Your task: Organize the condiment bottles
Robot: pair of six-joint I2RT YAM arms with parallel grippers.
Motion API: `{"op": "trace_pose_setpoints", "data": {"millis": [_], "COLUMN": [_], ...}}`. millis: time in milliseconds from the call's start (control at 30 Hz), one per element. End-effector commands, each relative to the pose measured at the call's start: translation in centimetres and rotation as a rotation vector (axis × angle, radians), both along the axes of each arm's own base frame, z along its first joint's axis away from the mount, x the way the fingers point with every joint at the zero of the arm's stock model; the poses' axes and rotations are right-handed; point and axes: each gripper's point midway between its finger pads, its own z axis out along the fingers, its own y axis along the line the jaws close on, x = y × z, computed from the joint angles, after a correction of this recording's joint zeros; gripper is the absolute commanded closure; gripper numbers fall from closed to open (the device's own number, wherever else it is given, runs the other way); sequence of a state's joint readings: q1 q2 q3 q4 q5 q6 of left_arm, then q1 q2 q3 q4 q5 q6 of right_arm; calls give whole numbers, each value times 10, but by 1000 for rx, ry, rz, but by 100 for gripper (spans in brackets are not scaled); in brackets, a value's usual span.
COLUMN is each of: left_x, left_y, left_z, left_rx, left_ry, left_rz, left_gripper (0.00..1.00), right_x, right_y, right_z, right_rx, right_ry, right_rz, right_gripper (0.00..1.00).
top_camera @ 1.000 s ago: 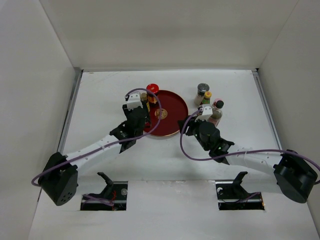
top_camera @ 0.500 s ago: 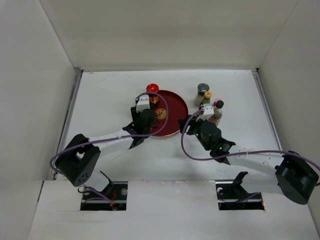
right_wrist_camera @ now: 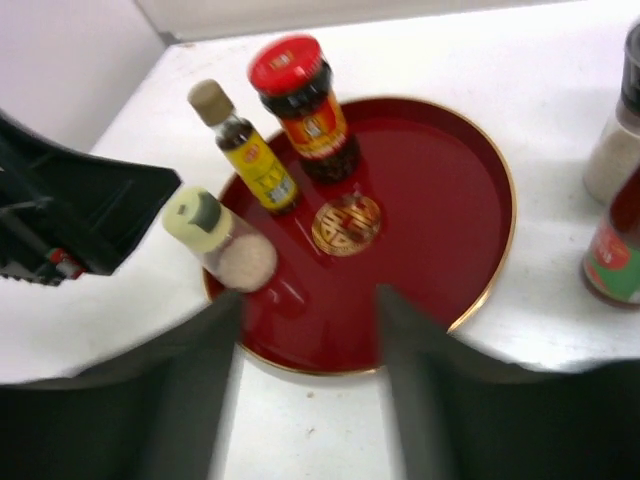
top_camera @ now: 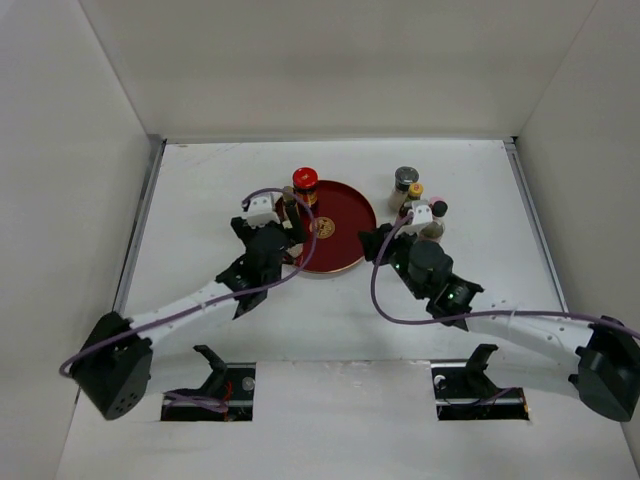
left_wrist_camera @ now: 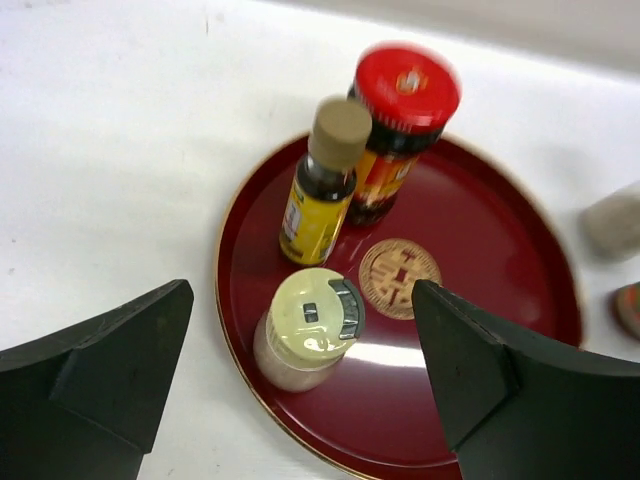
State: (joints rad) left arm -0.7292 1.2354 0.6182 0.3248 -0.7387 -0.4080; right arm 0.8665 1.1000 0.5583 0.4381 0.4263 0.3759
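Three condiment bottles stand on the round red tray [left_wrist_camera: 480,260]: a red-capped jar [left_wrist_camera: 405,120], a yellow-labelled bottle with a tan cap [left_wrist_camera: 325,180] and a cream-capped shaker [left_wrist_camera: 305,330]. My left gripper [left_wrist_camera: 302,300] is open, one finger on each side above the shaker, touching nothing. My right gripper [right_wrist_camera: 310,330] hovers over the tray's near rim [right_wrist_camera: 440,200], its blurred fingers apart with nothing between them. Right of the tray stand a grey-capped jar [top_camera: 405,180], a yellow-capped bottle [top_camera: 414,191] and a black-capped bottle [top_camera: 438,209].
White walls enclose the table on three sides. At the right edge of the right wrist view stand a pale shaker [right_wrist_camera: 612,150] and a red-labelled bottle [right_wrist_camera: 615,250]. Both arms reach in from the near edge, meeting at the tray [top_camera: 350,225].
My left gripper opened, leaving the cream-capped shaker on the tray, and drew back to the left. The right gripper's fingers came closer together and its wrist shifted slightly.
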Motion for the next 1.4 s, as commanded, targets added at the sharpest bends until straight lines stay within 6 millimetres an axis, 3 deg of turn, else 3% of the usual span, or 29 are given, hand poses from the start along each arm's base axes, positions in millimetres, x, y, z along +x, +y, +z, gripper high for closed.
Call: {"op": "trace_pose_setpoints", "data": {"millis": [0,67,167,333,467,667,800,967,1167,1367], "left_x": [-13,-25,-40,-50,-53,-54,-54,-53,-53,-52], "left_y": [16,29,48,71,70,68,63,60,61,61], "left_z": [44,50,48,30,29,26,23,23,21,20], "left_rx": [-144,-194,-233,-245,-271,-283,-281,-285,-285,-284], "left_ry": [-166,-217,-260,-271,-286,-288,-278,-273,-269,-266], "left_rz": [25,30,59,123,109,96,76,65,67,67], "left_gripper": [7,8,11,10,10,10,10,9,9,9], "right_x": [-4,-6,-7,4,19,22,29,45,58,60], "right_y": [4,-2,-21,-76,-129,-172,-180,-173,-162,-167], "right_z": [56,67,86,111,110,108,85,68,51,39], "right_rx": [73,59,43,35,-35,-143,-212,-220,-210,-216], "right_ry": [-68,-66,-80,-130,-92,-85,-33,11,54,74], "right_rz": [26,14,-48,-221,-434,-625,-655,-615,-570,-585], "right_gripper": [60,72,72,44,31,14,10,11,26,43]}}
